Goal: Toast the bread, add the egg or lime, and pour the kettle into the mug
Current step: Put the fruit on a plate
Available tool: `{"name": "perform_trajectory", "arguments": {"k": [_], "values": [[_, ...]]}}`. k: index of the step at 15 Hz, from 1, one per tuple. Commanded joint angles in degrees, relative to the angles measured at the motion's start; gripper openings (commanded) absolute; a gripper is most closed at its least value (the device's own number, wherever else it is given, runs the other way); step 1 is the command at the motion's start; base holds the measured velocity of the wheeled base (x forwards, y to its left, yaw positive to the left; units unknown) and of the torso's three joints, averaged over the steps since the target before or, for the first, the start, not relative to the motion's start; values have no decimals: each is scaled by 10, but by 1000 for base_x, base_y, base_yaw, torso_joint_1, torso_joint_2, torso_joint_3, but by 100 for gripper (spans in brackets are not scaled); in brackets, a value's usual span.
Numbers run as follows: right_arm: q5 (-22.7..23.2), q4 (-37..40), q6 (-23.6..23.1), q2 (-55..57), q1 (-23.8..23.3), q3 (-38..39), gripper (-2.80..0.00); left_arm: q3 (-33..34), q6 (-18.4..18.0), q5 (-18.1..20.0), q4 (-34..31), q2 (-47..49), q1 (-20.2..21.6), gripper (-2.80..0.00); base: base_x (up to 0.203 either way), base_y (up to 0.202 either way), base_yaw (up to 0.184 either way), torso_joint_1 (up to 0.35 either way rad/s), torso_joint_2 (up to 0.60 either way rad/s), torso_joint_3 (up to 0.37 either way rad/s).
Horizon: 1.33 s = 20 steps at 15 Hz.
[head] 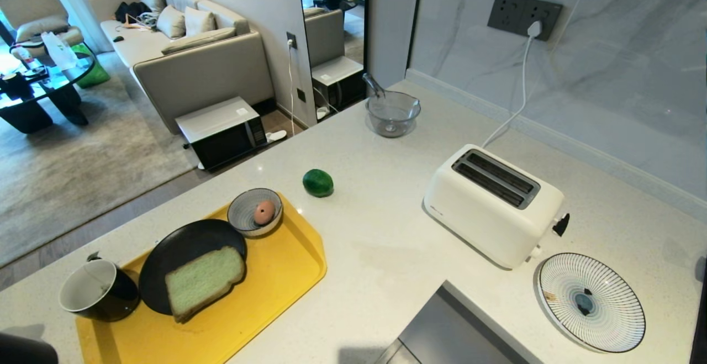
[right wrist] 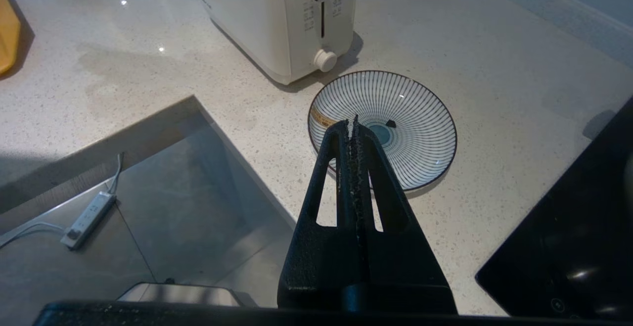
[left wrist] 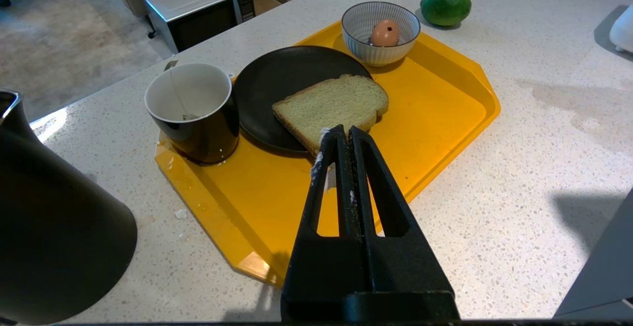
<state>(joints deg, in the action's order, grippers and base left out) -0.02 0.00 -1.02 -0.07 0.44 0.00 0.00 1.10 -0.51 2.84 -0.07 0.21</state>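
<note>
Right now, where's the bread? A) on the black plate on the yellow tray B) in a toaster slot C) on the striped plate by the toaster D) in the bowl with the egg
A: the bread lies flat on the black plate on the yellow tray; the toaster slots are empty and the striped plate holds no bread.
</note>
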Motion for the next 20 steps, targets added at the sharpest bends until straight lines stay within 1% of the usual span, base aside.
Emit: {"name": "perform_trajectory", "arguments": {"k": [1, 20], "values": [[1, 1, -9, 1, 1, 1, -280, 9, 0, 0, 1, -1, 0, -280, 0, 0, 0, 0, 0, 0], [1, 0, -8, 1, 1, 1, -280, 9, 0, 0, 1, -1, 0, -280, 0, 0, 0, 0, 0, 0]]}}
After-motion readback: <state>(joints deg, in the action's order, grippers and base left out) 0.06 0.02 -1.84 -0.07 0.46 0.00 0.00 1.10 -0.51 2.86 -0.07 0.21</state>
